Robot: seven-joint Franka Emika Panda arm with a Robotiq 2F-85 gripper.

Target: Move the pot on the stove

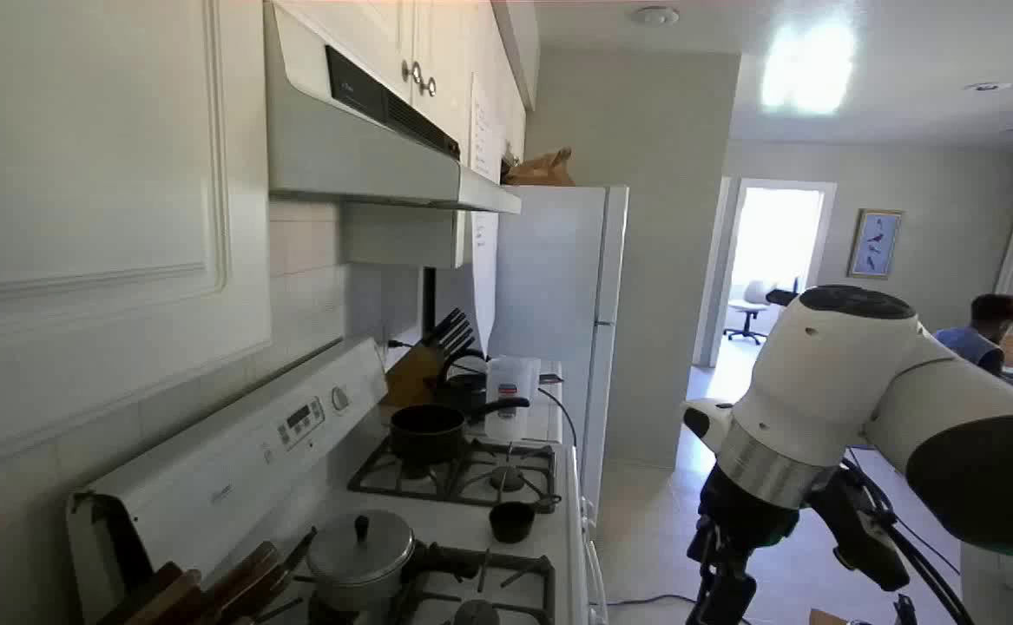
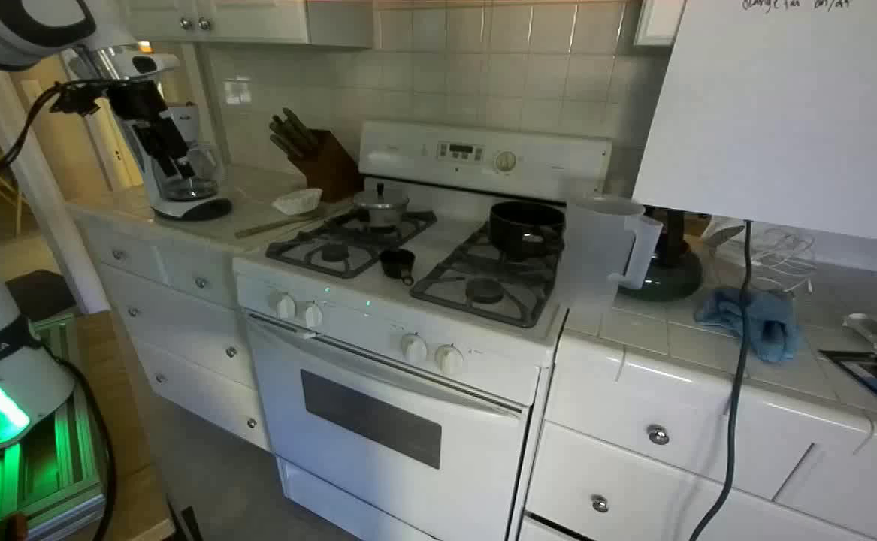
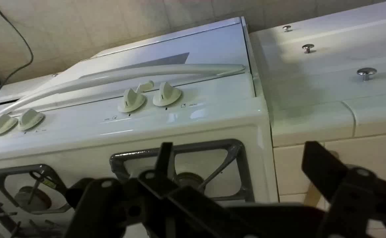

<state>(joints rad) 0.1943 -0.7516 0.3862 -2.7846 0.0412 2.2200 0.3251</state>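
Note:
The pot is small, round and silvery, with a lid and black knob. It stands on the stove's back left burner in an exterior view and at the lower middle in an exterior view. The stove is white with black grates; it also shows in the wrist view. My gripper is open, with nothing between its fingers, above the stove's front corner and the tiled counter. In an exterior view the gripper hangs in front of the coffee maker, apart from the pot. The pot is out of the wrist view.
A black pot stands on the back right burner. A small black pan sits between the grates. A knife block, coffee maker and white bowl stand at left, a plastic pitcher at right. A range hood overhangs.

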